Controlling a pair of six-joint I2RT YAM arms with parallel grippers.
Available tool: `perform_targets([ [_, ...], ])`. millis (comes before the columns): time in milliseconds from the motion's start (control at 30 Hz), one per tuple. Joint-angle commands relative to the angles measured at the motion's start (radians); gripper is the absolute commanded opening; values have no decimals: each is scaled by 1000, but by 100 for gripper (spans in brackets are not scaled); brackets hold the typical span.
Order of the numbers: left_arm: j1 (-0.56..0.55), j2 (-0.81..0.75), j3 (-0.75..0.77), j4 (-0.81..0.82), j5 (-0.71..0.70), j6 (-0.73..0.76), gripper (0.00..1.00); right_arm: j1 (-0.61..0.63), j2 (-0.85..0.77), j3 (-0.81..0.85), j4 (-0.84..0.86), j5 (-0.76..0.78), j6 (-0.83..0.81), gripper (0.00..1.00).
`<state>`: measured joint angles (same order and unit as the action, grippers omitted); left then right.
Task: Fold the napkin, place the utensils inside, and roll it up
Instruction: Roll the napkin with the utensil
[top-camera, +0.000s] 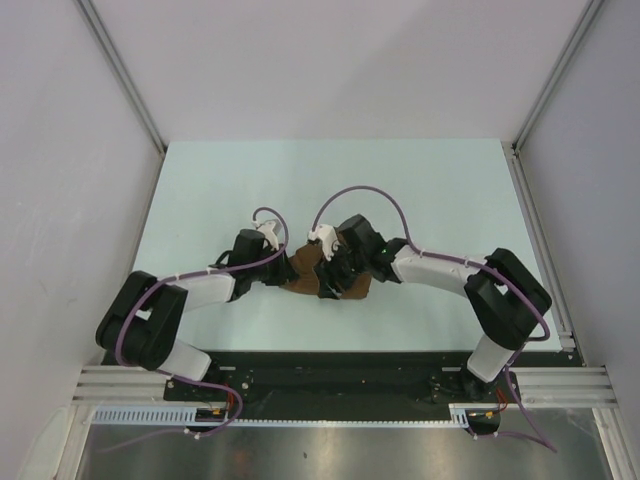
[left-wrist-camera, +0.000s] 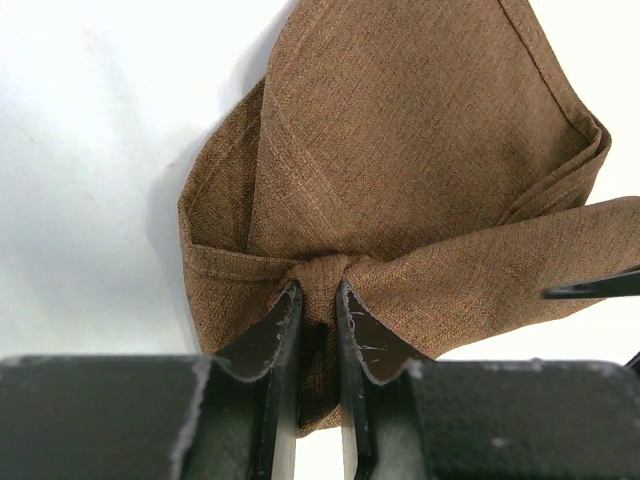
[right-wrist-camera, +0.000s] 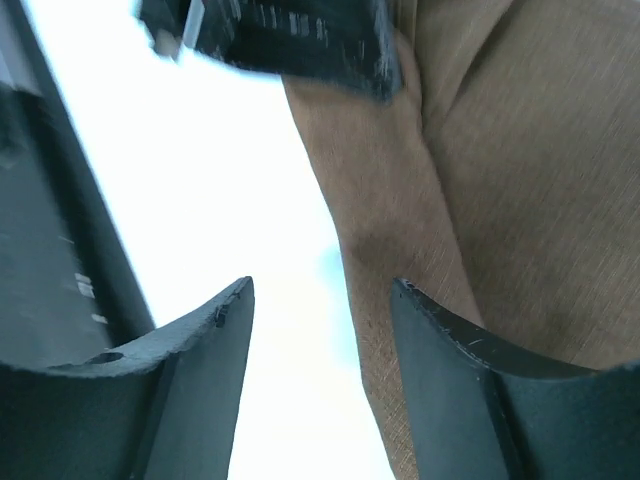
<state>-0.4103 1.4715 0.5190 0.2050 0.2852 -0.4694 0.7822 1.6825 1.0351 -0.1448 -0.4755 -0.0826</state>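
Pinching woven brown napkin (left-wrist-camera: 400, 150) (bunched), left pincer (left-wrist-camera: 318, 292), right pincer (right-wrist-camera: 322, 290) parted

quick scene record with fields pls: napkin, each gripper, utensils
napkin: brown cloth, folded over and bunched, on the table between the two arms
left gripper: shut on a gathered fold at the napkin's edge
right gripper: open, jaws well apart, holding nothing, napkin edge beneath it
utensils: not visible in any view
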Motion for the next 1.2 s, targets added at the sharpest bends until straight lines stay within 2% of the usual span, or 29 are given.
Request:
perform_targets([
  [0, -10, 49, 16, -81, 11, 35, 20, 40, 2, 0, 70, 179, -91, 62],
  [267, -10, 42, 24, -95, 12, 37, 19, 109, 26, -21, 94, 293, -134, 62],
  [700, -10, 24, 50, -107, 12, 28, 18, 104, 94, -27, 21, 279, -106, 57],
  [767, -10, 18, 65, -113, 8, 25, 20, 95, 101, -32, 13, 264, -79, 55],
  [900, -9, -2, 110, -128, -4, 18, 33, 75, 147, -26, -7, 215, -33, 41],
  [933, -8, -8, 119, -139, -11, 17, 35, 69, 155, -24, -15, 209, -26, 40],
  [1033, -2, -39, 151, -150, -17, 11, 40, 65, 183, -29, -27, 202, -11, 41],
  [1167, 10, -68, 184, -171, -15, 15, 44, 68, 184, -46, -32, 230, 0, 47],
])
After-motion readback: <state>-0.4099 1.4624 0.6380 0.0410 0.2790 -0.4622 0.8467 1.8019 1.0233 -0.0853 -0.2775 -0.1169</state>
